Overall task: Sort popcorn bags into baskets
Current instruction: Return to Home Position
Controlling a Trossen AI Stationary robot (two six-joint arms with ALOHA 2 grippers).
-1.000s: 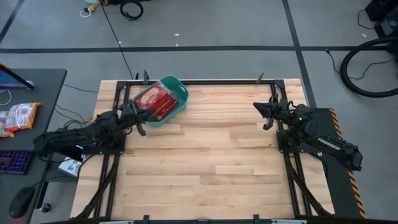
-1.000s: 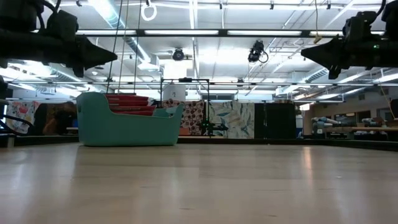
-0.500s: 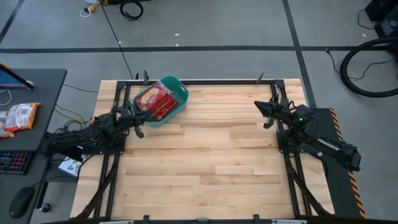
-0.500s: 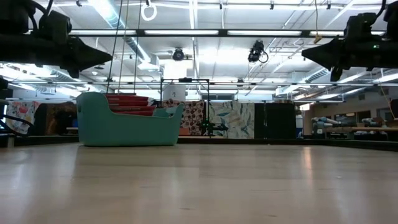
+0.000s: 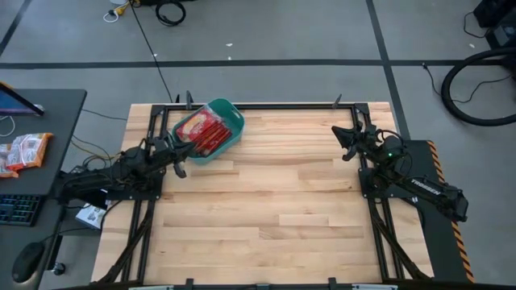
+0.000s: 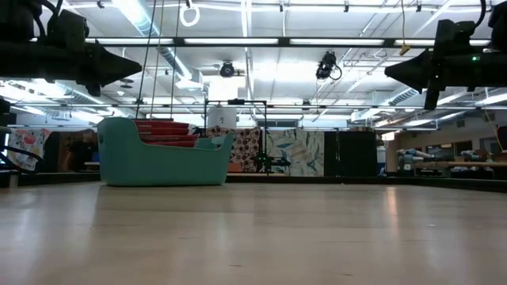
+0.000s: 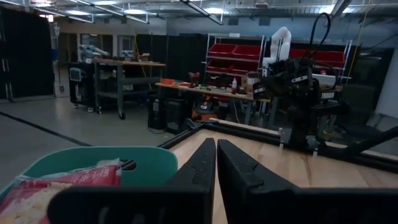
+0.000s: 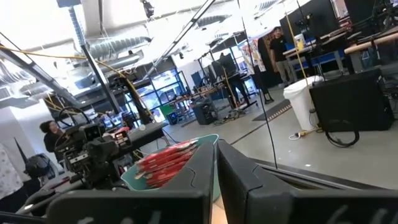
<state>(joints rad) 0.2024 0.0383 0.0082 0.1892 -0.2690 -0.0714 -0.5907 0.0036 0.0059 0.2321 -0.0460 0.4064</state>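
The teal basket (image 5: 215, 130) stands on the table near its far left corner, its base flat on the wood (image 6: 162, 161). Several red popcorn bags (image 5: 202, 131) lie stacked inside it, their top edges showing above the rim (image 6: 165, 131). My left gripper (image 5: 182, 156) hovers above the table just left of the basket, shut and empty; its wrist view shows the basket rim (image 7: 93, 158) and a red bag (image 7: 37, 193) below the fingers. My right gripper (image 5: 348, 142) hangs shut and empty over the table's far right part. No bag lies on the tabletop.
Black frame rails (image 5: 266, 105) run along the table's edges. A desk (image 5: 36, 145) to the left carries an orange-and-white snack packet (image 5: 20, 151) and a keyboard. Bare wood (image 5: 266, 201) stretches between the arms. People stand far off in the room (image 8: 277, 46).
My left gripper has kept nearly still, staying shut. My right gripper has shifted slightly toward the far edge. The basket and bags have kept still.
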